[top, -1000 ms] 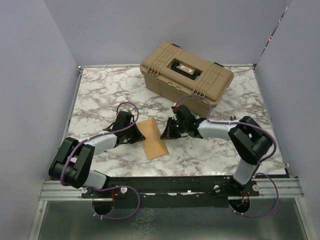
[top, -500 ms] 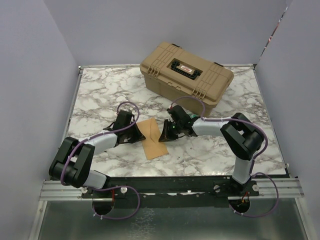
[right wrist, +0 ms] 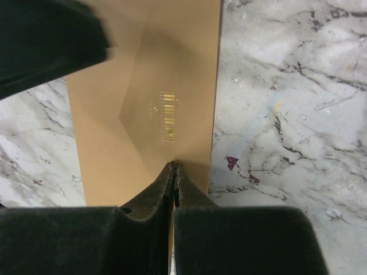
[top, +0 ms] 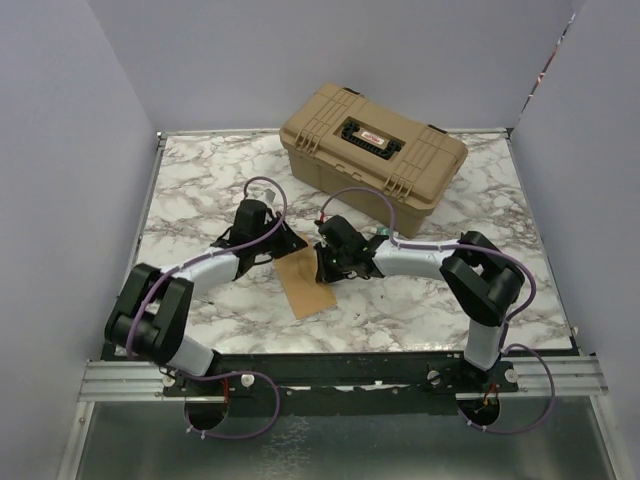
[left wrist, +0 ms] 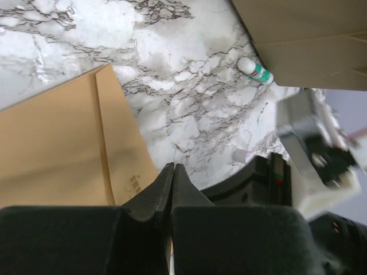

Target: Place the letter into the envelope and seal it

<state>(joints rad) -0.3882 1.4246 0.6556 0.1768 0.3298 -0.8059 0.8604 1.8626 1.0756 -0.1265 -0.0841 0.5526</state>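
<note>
The orange-brown envelope (top: pixel 306 288) lies flat on the marble table between the two arms, its pointed flap folded down over its body (right wrist: pixel 143 86). My right gripper (top: pixel 320 266) is shut, and its tips (right wrist: pixel 175 165) rest on the envelope near the right edge, just below the flap's point. My left gripper (top: pixel 293 243) is shut at the envelope's far end; in the left wrist view its tips (left wrist: pixel 173 167) are over the marble just beside the envelope's edge (left wrist: pixel 57 143). The letter is not in view.
A tan hard case (top: pixel 373 146) stands at the back of the table. A white glue stick with a green label (left wrist: pixel 255 70) and a small white cap (left wrist: pixel 241 154) lie on the marble beyond the envelope. Grey walls close in both sides.
My left gripper has swung from the envelope's left side to its far end. My right gripper has stayed near the envelope's right edge. The envelope has stayed in place.
</note>
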